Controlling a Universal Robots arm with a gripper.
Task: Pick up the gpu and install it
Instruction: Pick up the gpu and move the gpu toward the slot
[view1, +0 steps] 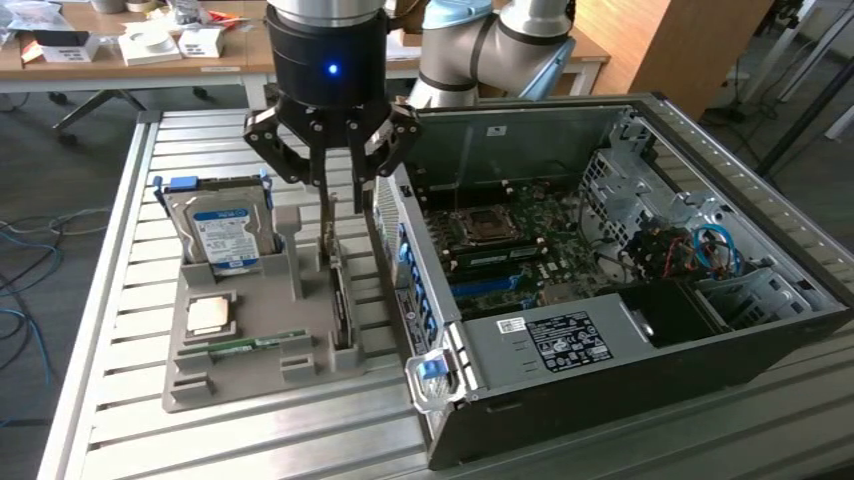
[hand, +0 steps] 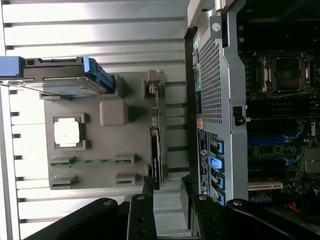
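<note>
Off to the pincer's side, at the exterior view's left, a hard drive (view1: 224, 232) stands in a grey tray (view1: 254, 378) on the slatted surface (view1: 120, 300), with a square chip (view1: 207, 315) and a memory stick (view1: 247, 346) lying in the same tray. The pincer (view1: 334, 182) hangs released — jaws apart, gripping nothing — above the gpu (view1: 342, 312), which stands on edge in a tray slot beneath it. On the pincer's other side, at the exterior view's right, lies the open computer case (view1: 534, 440) — its mainboard (view1: 521, 235) exposed.
</note>
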